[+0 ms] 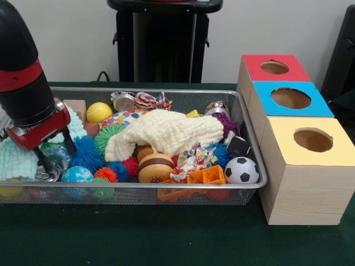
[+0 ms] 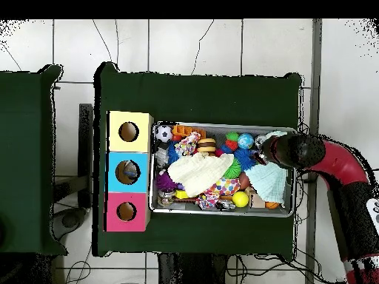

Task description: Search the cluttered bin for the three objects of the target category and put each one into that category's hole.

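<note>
A wire mesh bin point(image 1: 255, 160) is packed with toys. My gripper point(image 1: 58, 160) reaches down into its left end with its two black fingers point(image 1: 69, 145) apart and a clear plastic item between them. It stands beside a blue spiky ball point(image 1: 87, 152) and a globe ball point(image 1: 77, 175). Also in the bin are a soccer ball point(image 1: 242, 170), a yellow ball point(image 1: 99, 112), a toy burger point(image 1: 155, 166) and a cream cloth point(image 1: 172, 133) covering the middle. In the overhead view the gripper point(image 2: 260, 154) is at the right end of the bin point(image 2: 222, 213).
Three wooden boxes with round holes stand in a row beside the bin: yellow-topped point(image 1: 312, 140), blue-topped point(image 1: 291, 98) and red-topped point(image 1: 274, 67). A mint cloth point(image 1: 16, 158) lies under the arm. An orange plastic piece point(image 1: 206, 176) sits at the front rim.
</note>
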Controlling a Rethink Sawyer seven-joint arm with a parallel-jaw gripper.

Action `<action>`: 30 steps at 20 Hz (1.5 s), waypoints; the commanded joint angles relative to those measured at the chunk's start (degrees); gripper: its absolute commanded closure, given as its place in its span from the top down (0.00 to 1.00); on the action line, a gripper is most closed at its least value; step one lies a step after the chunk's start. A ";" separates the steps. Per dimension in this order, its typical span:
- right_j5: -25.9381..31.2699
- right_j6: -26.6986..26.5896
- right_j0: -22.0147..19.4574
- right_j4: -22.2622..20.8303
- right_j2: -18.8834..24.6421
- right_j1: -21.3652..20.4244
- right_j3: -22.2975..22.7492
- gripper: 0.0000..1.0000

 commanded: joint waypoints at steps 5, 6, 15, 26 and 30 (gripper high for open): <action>6.28 -0.91 1.69 -0.55 -4.17 1.11 -3.45 1.00; 6.26 -0.69 1.72 -0.30 -4.22 1.23 -3.62 1.00; 3.62 1.68 1.73 1.31 -4.63 1.52 -3.59 1.00; 1.49 2.81 2.18 0.09 -5.85 0.50 -3.38 0.00; 1.68 2.58 2.37 -0.22 -6.15 0.30 -3.29 0.00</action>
